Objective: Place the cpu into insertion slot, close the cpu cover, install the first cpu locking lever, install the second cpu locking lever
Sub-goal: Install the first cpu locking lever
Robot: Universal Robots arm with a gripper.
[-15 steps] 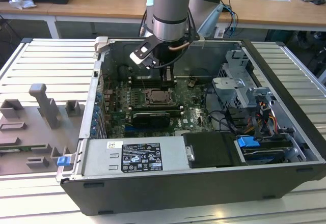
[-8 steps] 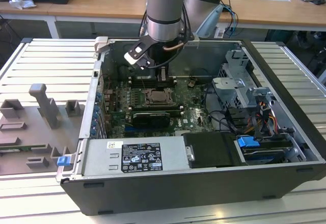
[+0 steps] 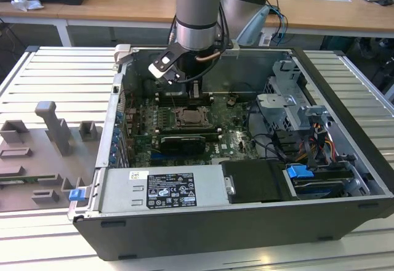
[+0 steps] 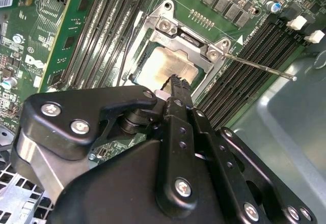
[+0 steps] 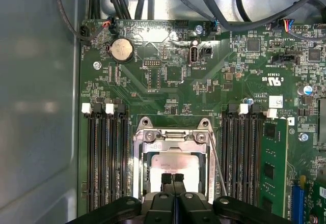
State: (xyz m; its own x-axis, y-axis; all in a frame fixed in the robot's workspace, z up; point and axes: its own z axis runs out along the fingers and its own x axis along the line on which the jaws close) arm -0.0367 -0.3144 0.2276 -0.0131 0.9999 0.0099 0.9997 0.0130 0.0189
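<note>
Cpu (image 5: 173, 162) looked seated in the insertion slot (image 3: 189, 118), mid-board toward the far side of the case, with the cpu cover (image 5: 170, 141) lying flat round it. So the job seemed to be at the lever stage. One thin locking lever (image 4: 260, 66) stuck out free beside the socket, and latching it would call for a careful down-and-sideways push. The gripper (image 5: 172, 178) was clenched, tips together, holding nothing, right over the cpu face. Whether it touched couldn't be told.
</note>
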